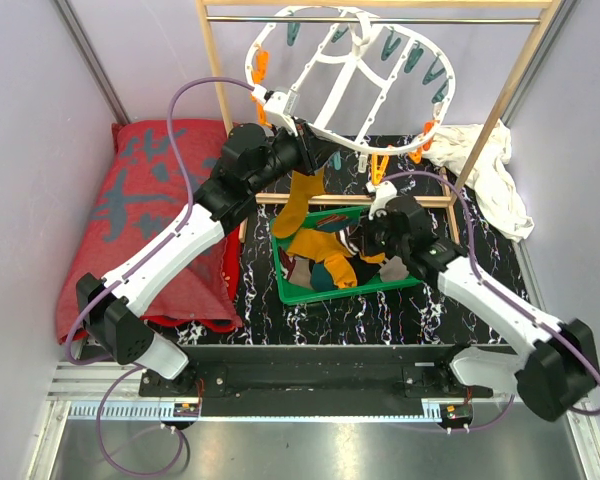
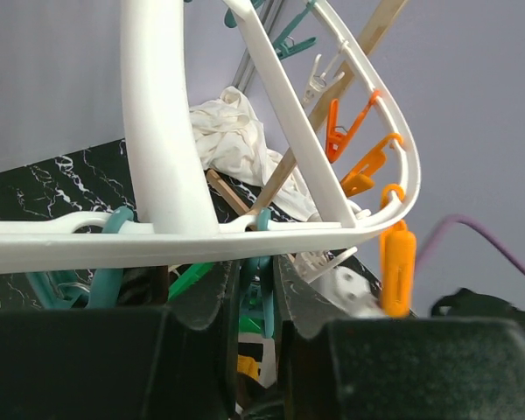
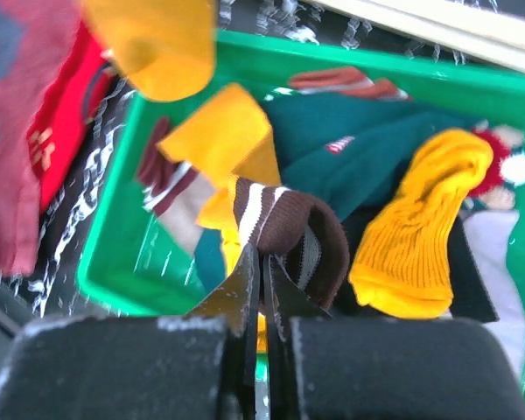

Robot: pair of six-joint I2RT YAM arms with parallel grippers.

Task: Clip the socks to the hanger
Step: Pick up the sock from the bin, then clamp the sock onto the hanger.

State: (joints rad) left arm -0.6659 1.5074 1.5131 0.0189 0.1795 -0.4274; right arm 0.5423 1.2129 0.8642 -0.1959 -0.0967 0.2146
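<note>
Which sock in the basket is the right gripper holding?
The brown white-striped sock, pinched in the right gripper; the yellow knit sock and the teal sock lie free.

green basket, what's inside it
Visible: a knitted mustard sock, a dark teal sock, and a brown striped sock pinched in the right gripper. The floor of the green basket is mostly covered, so anything under them cannot be seen.
</note>
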